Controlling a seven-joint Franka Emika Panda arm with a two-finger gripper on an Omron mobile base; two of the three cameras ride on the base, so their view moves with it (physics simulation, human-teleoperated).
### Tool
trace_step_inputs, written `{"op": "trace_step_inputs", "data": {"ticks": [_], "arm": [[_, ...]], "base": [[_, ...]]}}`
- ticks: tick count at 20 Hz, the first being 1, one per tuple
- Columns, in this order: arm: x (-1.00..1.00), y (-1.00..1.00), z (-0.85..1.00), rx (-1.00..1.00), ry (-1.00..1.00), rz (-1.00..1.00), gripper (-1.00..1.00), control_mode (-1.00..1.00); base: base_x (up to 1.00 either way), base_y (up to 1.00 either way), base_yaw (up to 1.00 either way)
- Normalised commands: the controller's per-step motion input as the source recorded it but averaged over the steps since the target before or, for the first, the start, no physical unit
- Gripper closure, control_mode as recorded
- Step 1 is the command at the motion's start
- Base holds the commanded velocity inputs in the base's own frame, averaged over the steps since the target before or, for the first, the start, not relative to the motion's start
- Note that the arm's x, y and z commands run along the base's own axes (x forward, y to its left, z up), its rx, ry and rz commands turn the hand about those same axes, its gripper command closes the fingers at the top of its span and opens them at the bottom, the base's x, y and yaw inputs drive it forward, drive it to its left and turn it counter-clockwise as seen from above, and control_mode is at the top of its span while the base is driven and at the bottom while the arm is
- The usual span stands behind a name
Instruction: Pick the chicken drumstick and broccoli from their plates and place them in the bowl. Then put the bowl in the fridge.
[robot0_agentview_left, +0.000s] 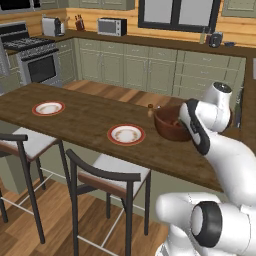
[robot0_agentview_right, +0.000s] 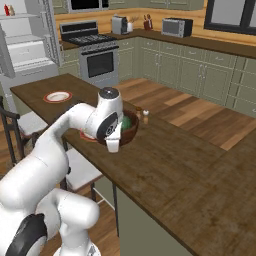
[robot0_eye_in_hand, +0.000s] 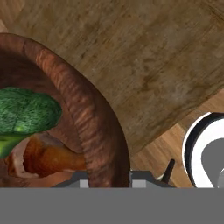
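Our gripper (robot0_eye_in_hand: 108, 181) is clamped on the near wall of the bowl (robot0_eye_in_hand: 94, 127) — in the hand view the glossy reddish-brown rim runs straight down between the two finger bases, one on either side of the wall. Inside the bowl we see the broccoli (robot0_eye_in_hand: 26, 113) lying above the chicken drumstick (robot0_eye_in_hand: 48, 158), the two touching, the drumstick low against the inner wall. From the left base view the bowl (robot0_agentview_left: 170, 127) sits on the long wooden counter (robot0_agentview_left: 80, 120) with the hand pressed against its right side; a small shaker (robot0_agentview_left: 150, 110) stands just beside its left rim. Two red-rimmed plates rest bare on the same counter — one (robot0_agentview_left: 126, 134) near the bowl, the other (robot0_agentview_left: 48, 108) well apart toward the far left end. From the right base view the hand (robot0_agentview_right: 111, 122) covers most of the bowl (robot0_agentview_right: 131, 131), and a patch of green shows over its rim. The fridge (robot0_agentview_right: 25, 45) stands at upper left there, its pale shelves visible.
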Motion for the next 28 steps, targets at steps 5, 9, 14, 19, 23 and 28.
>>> {"op": "trace_step_inputs", "data": {"ticks": [5, 9, 14, 19, 23, 28], "arm": [[-0.77, 0.34, 0.44, 0.0, -0.02, -0.02, 1.0, -1.0], [-0.74, 0.09, 0.12, 0.0, -0.09, -0.01, 1.0, -1.0], [-0.99, 0.0, 0.2, 0.0, -0.15, -0.03, 1.0, -1.0], [-0.62, 0.19, 0.72, 0.0, -0.03, -0.01, 1.0, -1.0], [-0.59, 0.35, 0.32, 0.0, 0.0, 0.0, 1.0, 1.0], [0.0, 0.0, 0.0, 0.0, 0.0, 0.0, 1.0, 1.0]], "base": [[0.0, 0.0, 0.0], [0.0, 0.0, 0.0], [0.0, 0.0, 0.0], [0.0, 0.0, 0.0], [-0.25, 0.12, 0.0], [-1.0, 0.27, 0.0]]}}
